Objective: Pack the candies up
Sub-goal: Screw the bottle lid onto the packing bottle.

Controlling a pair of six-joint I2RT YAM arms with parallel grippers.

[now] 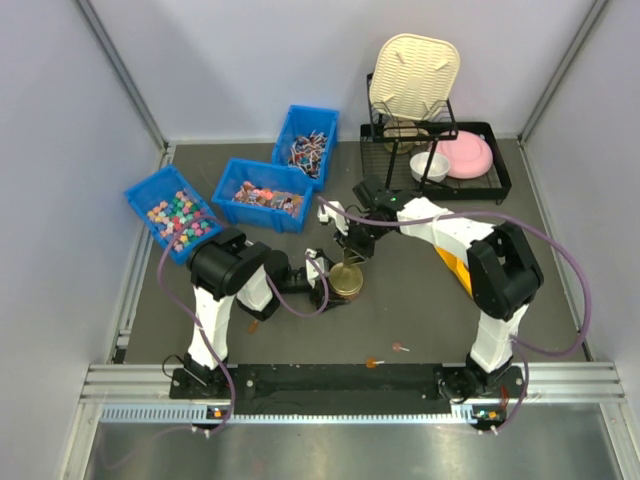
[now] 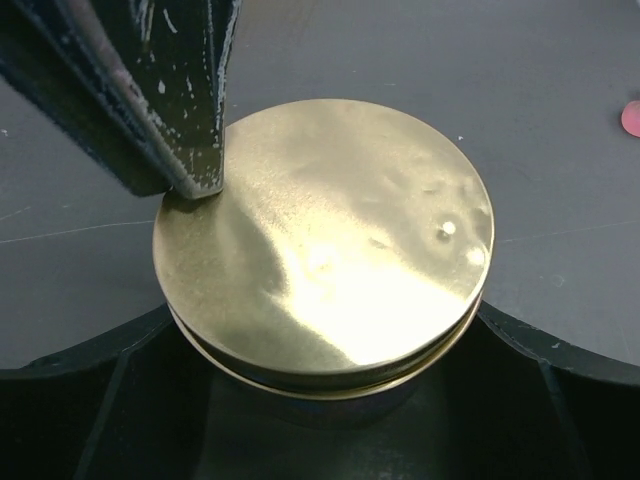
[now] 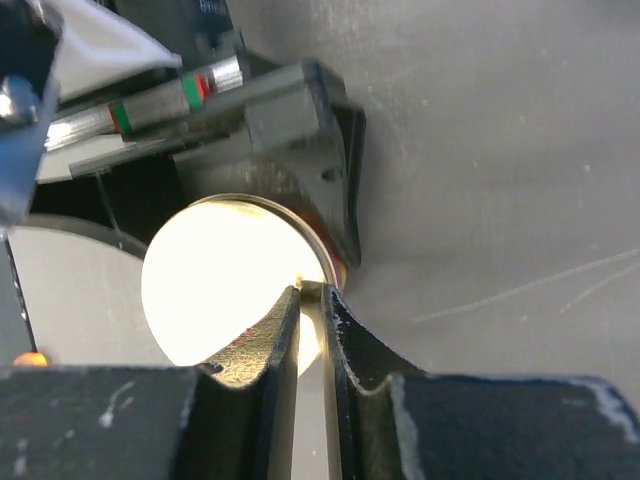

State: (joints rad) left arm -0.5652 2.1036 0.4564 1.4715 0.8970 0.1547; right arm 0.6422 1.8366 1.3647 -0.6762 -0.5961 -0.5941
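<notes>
Gold-lid jar (image 1: 348,281) upright, axis vert | L end effector (image 1: 335,285) grips

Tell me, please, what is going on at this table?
The left hand grips a jar at mid-table, while the right hand reaches over it, its fingertips seeming to pinch the rim of the gold lid. The lid sits on the jar. The candies lie in a blue bin behind it.

You can't see inside the jar (image 1: 348,291): its gold lid (image 2: 325,235) covers it. The two small bits (image 1: 400,348) at lower centre are lollipops.
</notes>
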